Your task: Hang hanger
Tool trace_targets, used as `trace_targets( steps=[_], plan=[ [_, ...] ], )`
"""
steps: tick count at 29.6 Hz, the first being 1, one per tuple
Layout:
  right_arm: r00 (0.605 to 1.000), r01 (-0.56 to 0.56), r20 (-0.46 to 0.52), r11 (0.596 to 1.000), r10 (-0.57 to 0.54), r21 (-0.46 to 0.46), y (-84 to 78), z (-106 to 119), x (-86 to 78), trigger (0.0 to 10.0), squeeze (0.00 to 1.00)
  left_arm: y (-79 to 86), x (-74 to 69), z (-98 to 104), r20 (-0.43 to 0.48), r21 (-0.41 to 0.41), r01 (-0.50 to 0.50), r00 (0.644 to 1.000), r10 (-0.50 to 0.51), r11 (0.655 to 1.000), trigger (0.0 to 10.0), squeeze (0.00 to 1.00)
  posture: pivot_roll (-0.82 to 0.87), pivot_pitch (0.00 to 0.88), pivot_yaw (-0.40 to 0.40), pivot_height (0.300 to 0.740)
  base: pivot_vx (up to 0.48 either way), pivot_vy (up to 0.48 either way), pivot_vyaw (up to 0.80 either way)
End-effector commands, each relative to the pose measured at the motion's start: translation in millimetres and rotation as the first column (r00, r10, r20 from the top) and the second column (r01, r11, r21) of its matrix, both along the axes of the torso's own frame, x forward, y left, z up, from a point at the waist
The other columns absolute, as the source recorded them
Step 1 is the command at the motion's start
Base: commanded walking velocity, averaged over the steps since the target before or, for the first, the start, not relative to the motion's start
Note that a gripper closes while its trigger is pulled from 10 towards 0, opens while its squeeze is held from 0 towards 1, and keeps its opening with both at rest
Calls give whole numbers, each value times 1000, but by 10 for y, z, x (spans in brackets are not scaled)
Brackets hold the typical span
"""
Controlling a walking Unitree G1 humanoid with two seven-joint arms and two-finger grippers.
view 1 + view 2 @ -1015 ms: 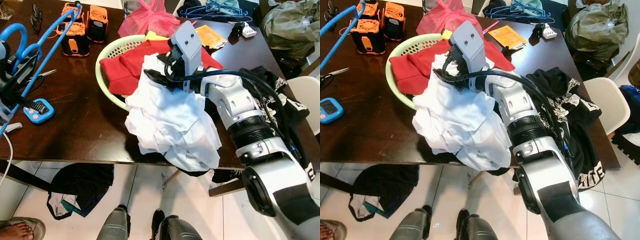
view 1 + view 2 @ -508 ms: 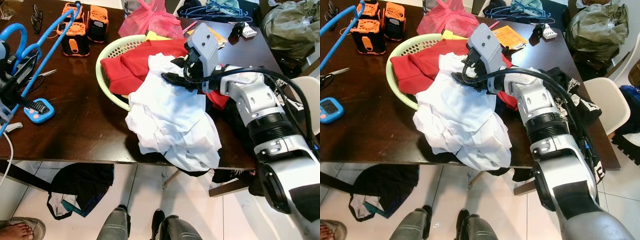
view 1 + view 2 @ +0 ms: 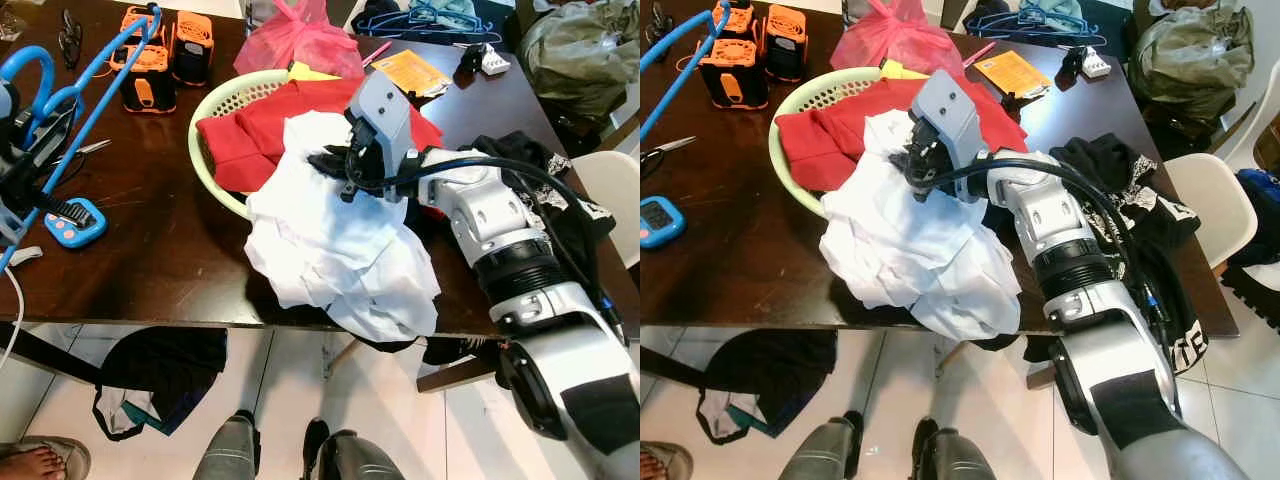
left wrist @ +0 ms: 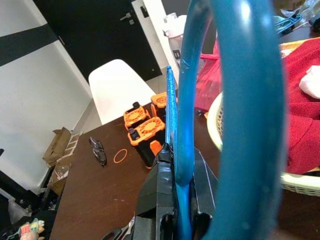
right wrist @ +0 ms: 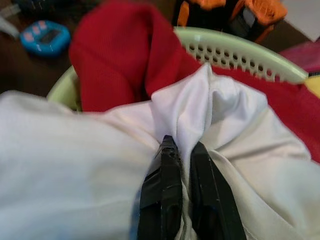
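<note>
The blue hanger [image 3: 75,95] runs off the left edge of the picture, so its whole shape cannot be seen. The green basket [image 3: 215,100] is mostly covered by the red cloth [image 3: 260,135] and the white shirt [image 3: 330,235]. The far end of the right gripper [image 5: 181,155] sinks into a fold of the shirt. A person's foot [image 3: 35,462] is cut off at the bottom corner.

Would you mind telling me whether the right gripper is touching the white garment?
Touching. In the right wrist view the right gripper has its jaws closed on a raised fold of the white garment.
</note>
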State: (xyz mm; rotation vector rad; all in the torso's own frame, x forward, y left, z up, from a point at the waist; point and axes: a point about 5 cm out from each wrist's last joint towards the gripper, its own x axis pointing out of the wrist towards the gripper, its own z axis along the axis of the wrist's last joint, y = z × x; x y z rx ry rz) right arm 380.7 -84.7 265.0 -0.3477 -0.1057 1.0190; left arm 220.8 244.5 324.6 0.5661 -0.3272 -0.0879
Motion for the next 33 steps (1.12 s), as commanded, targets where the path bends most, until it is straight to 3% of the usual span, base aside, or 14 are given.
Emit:
trace_targets(
  steps=[1, 4, 5, 6, 7, 8, 10, 13, 18, 24, 26, 28, 30, 33],
  plan=[
    [996, -21, 91, 999, 17, 42, -23, 166, -35, 0, 0, -22, 11, 4, 4, 8, 7, 1000, -7, 1000, 10000, 0, 271, 136, -79, 740, 0, 0, 0],
    [979, -34, 201, 999, 25, 40, -44, 334, -69, 0, 0, -20, 14, 9, 6, 6, 5, 1000, -5, 1000, 10000, 0, 271, 136, -79, 740, 0, 0, 0],
    [943, -21, 333, 999, 5, 46, -101, 569, -100, 2196, 0, -19, 20, 24, 13, -1, 7, 1000, -7, 1000, 10000, 0, 271, 136, -79, 740, 0, 0, 0],
    [943, -21, 333, 999, 5, 46, -101, 569, -100, 2196, 0, -19, 20, 24, 13, -1, 7, 1000, -7, 1000, 10000, 0, 271, 136, -79, 740, 0, 0, 0],
    [889, 14, 456, 997, -45, 72, -187, 825, -129, 3725, 0, -24, 30, 44, 22, -11, 15, 1000, -15, 1000, 10000, 0, 268, 135, -82, 740, 0, 0, 0],
    [822, 47, 552, 983, -140, 179, -328, 1156, -174, 10000, 0, -44, 53, 70, 36, -19, 30, 999, -30, 999, 10000, 0, 268, 135, -82, 740, 0, 0, 0],
    [738, 44, 613, 926, -283, 374, -550, 1573, -278, 10000, 0, -85, 96, 100, 52, -27, 55, 997, -54, 998, 10000, 0, 257, 131, -82, 740, 0, 0, 0],
    [726, -2, 593, 861, -349, 509, -702, 1770, -352, 10000, 0, -124, 135, 115, 63, -31, 73, 996, -71, 997, 10000, 0, 256, 131, -83, 740, 0, 0, 0],
    [828, -106, 431, 654, -359, 749, -889, 1934, -385, 10000, 0, -190, 223, 166, 89, -42, 104, 991, -100, 994, 10000, 0, 243, 124, -78, 740, 0, 0, 0],
    [895, -205, 389, 571, -220, 795, -782, 1968, -403, 10000, 0, -217, 257, 182, 97, -46, 116, 989, -111, 992, 10000, 0, 239, 125, -80, 740, 0, 0, 0],
    [885, -376, 449, 762, 126, 527, -497, 1613, -532, 10000, 0, -225, 256, 184, 102, -48, 118, 988, -113, 992, 10000, 0, 251, 126, -86, 740, 0, 0, 0],
    [885, -376, 449, 762, 126, 527, -497, 1613, -532, 10000, 0, -225, 256, 184, 102, -48, 118, 988, -113, 992, 10000, 0, 251, 126, -86, 740, 0, 0, 0],
    [872, -429, 366, 867, 324, 255, -277, 1122, -603, 10000, 0, -212, 243, 182, 102, -47, 112, 989, -107, 993, 10000, 0, 251, 129, -84, 740, 0, 0, 0],
    [882, -412, 279, 908, 379, 71, -128, 688, -630, 10000, 0, -196, 239, 181, 100, -45, 107, 990, -102, 993, 10000, 0, 250, 129, -83, 740, 0, 0, 0]
  ],
)
